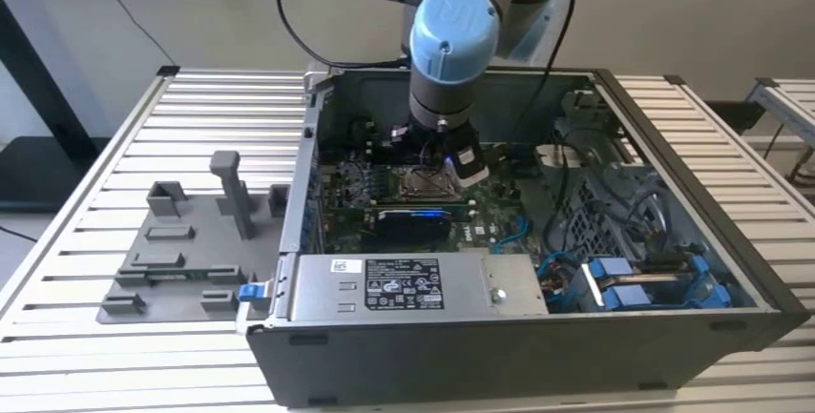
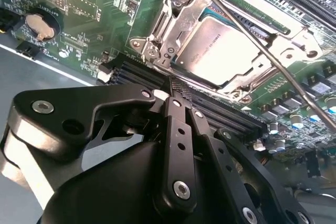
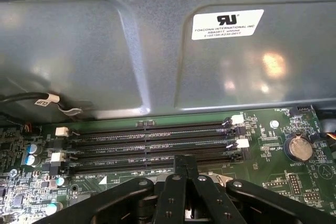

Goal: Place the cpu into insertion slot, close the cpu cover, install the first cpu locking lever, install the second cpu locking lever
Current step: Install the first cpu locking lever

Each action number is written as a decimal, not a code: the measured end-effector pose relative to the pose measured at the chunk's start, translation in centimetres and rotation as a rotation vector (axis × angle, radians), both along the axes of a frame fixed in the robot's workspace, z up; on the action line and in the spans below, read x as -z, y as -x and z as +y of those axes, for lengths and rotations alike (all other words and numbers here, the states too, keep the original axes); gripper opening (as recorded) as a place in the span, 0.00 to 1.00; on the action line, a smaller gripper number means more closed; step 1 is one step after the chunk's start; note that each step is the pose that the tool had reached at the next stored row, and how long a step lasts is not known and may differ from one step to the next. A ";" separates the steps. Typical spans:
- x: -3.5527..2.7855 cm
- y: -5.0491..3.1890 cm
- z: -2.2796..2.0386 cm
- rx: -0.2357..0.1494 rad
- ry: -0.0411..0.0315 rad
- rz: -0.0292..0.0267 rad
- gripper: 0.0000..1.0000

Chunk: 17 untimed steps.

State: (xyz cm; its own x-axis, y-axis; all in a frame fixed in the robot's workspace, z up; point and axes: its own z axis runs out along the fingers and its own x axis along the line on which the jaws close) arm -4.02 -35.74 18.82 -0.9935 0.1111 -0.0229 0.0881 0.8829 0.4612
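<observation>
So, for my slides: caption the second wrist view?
Cpu beneath the lowered cpu cover, a thin lever rod crossing it, shut fingers close by.

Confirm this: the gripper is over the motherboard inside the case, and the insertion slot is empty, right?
No, the insertion slot holds the cpu, seen in the second wrist view; the gripper is over the motherboard inside the case.

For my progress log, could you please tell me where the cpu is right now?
In the second wrist view, the cpu lies framed by the window of the cpu cover, just beyond the pincer and beside the long black memory slots.
</observation>
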 end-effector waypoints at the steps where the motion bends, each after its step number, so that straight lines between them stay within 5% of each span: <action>1: -0.01 0.00 -0.03 0.000 0.0006 0.0003 0.11; 8: 0.05 0.00 -0.07 0.001 0.0006 0.0011 0.11; 17: 0.42 -0.02 0.50 0.000 0.0143 0.0008 0.11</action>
